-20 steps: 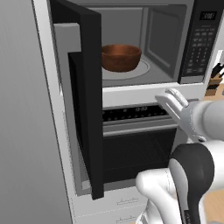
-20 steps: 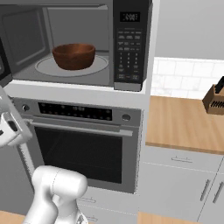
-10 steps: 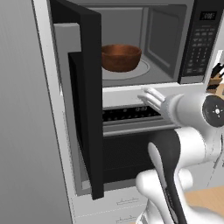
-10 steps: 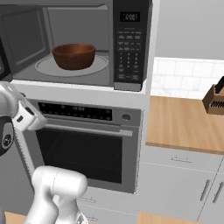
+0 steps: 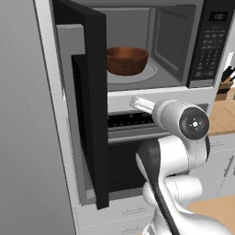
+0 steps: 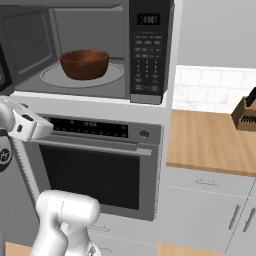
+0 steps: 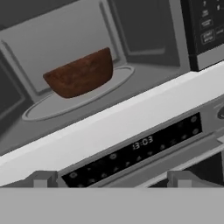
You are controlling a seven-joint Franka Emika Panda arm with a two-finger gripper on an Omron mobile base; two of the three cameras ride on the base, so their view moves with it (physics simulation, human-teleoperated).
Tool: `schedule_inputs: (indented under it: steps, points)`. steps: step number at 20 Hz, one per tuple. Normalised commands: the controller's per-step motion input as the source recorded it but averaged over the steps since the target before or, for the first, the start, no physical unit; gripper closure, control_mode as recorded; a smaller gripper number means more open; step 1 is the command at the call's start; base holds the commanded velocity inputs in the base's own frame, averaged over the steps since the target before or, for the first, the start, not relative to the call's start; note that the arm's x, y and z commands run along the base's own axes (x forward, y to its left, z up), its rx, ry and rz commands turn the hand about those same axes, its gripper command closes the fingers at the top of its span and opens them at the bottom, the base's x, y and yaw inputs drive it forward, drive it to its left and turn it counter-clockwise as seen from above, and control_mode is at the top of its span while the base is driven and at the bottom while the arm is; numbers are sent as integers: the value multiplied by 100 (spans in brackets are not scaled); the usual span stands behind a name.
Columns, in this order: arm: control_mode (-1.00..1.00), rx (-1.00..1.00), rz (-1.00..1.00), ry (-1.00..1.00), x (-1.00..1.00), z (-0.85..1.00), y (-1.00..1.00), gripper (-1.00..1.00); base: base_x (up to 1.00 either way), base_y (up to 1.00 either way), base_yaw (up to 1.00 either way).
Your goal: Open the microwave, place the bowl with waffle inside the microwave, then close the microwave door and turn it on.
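Microwave (image 5: 183, 50) stands open, built in above the silver-fronted oven (image 6: 100, 170). Microwave door (image 5: 94, 110) swung out to the left, seen nearly edge-on from the left base view.

Bowl with waffle (image 5: 127, 60) sits inside the grey cavity on the round turntable (image 6: 47, 77), upright; reddish-brown, its contents not discernible. In the hand view the bowl (image 7: 81, 73) appears tilted, as does everything in that view.

Pincer (image 7: 109, 180) is outside the cavity, below the microwave's sill and in front of the oven's control strip (image 7: 140, 146). Both fingertips (image 7: 41, 179) stand far apart, as wide as they go, with nothing between them; nothing held.

Keypad panel (image 6: 149, 50) to the right of the cavity. Knife block (image 6: 246, 115) on the wooden bench (image 6: 210, 142), well to the right.
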Motion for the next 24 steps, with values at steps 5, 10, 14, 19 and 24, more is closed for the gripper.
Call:
schedule_inputs:
  steps: [5, 10, 14, 19, 24]
  points:
    - [-100, -11, 4, -18, 30, -27, 0, -100, 0, 0, 0]
    - [-100, -9, 6, -14, 30, -33, 0, -100, 0, 0, 0]
    - [-100, -10, 6, -6, 34, -48, 2, -100, 0, 0, 0]
    - [-100, -14, 10, -7, 11, -34, 33, -100, 0, 0, 0]
    - [-100, -17, 12, -11, 0, -37, 51, -100, 0, 0, 0]
